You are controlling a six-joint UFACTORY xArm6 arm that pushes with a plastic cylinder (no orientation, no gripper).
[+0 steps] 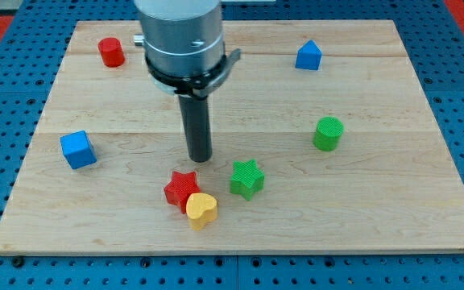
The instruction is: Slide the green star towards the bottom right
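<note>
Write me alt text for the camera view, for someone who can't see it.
A dark rod's tip rests on a wooden board, just up and left of a green star block, not touching it. A red star block and yellow heart block sit together below the tip; a red cylinder, blue cube, blue house-shaped block and green cylinder lie scattered.

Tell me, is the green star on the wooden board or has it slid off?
On the board. The green star sits flat on the wooden board, inside its bottom edge, with my tip just up-left of it, not touching.
</note>
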